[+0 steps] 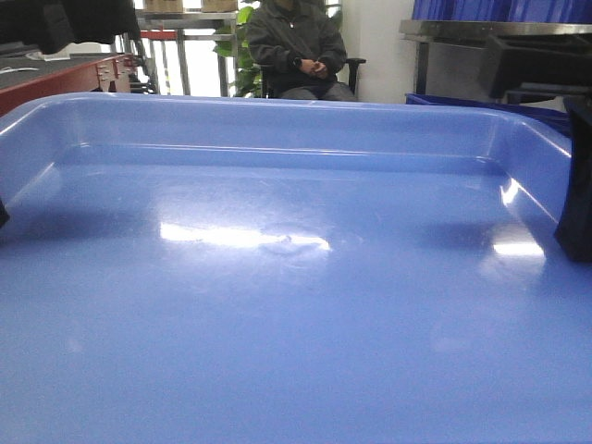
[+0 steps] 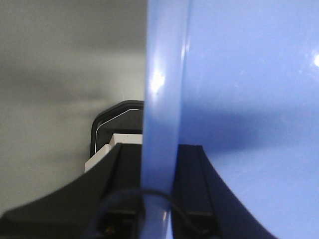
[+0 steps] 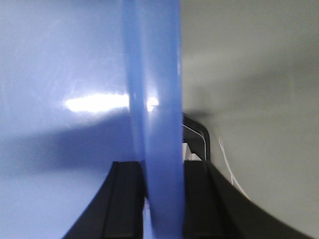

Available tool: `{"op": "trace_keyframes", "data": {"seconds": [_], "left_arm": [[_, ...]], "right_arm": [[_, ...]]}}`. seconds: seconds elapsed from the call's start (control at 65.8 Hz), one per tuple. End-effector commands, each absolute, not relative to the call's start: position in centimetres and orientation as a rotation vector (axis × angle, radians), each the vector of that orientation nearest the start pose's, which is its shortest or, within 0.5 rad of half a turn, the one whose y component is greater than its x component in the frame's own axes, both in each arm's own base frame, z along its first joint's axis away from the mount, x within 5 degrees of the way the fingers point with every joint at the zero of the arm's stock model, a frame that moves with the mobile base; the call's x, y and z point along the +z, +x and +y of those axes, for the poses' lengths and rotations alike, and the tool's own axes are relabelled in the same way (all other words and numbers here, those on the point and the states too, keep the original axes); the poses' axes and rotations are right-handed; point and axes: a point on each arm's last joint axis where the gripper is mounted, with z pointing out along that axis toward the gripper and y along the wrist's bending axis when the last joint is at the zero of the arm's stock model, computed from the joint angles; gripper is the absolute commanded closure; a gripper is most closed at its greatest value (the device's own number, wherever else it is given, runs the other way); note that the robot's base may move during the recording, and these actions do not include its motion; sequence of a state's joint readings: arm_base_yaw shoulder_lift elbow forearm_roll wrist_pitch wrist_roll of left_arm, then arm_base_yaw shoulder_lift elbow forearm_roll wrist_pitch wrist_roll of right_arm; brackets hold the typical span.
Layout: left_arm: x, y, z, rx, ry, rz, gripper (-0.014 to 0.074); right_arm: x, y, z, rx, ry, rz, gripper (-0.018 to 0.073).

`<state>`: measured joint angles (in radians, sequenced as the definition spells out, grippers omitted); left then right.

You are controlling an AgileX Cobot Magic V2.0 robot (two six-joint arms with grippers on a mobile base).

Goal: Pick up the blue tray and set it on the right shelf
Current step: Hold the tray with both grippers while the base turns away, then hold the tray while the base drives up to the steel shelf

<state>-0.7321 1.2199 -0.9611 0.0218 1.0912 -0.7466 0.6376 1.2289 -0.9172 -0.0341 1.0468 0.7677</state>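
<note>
The blue tray [image 1: 296,277] fills most of the front view, glossy and empty, its far wall toward the room. My left gripper [image 2: 159,149] is shut on the tray's left wall [image 2: 162,99], one finger inside and one outside. My right gripper [image 3: 162,167] is shut on the tray's opposite wall [image 3: 152,99] the same way. In the front view a black finger [image 1: 578,185] of the right gripper shows at the tray's right edge, and only a sliver of the left gripper [image 1: 3,213] shows. The right shelf [image 1: 499,28] with its shiny rail stands at the upper right, beyond the tray.
A person [image 1: 298,51] sits on a chair straight ahead, next to a plant [image 1: 242,55]. A red-edged table [image 1: 65,79] stands at the left. Dark-blue bins [image 1: 518,104] lie near the rack. Grey floor [image 2: 60,74] shows below the tray.
</note>
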Motion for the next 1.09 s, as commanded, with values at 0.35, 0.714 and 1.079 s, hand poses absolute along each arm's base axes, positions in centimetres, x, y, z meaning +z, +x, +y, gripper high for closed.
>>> {"op": "trace_keyframes", "data": {"seconds": [0.35,0.714,1.079], "left_arm": [[30.81,16.13,-14.87,-0.4,-0.035,2.824,0.0596],[30.81,16.12,-14.88,-0.402,-0.036,2.825,0.0596],[30.81,16.12,-14.88,-0.402,-0.036,2.825,0.0596]], "right_arm": [[29.62,17.77,13.02,0.345,0.178,2.797,0.0358],[29.61,17.76,13.01,0.344,0.178,2.798,0.0358],[29.61,17.76,13.01,0.344,0.178,2.798,0.0358]]}}
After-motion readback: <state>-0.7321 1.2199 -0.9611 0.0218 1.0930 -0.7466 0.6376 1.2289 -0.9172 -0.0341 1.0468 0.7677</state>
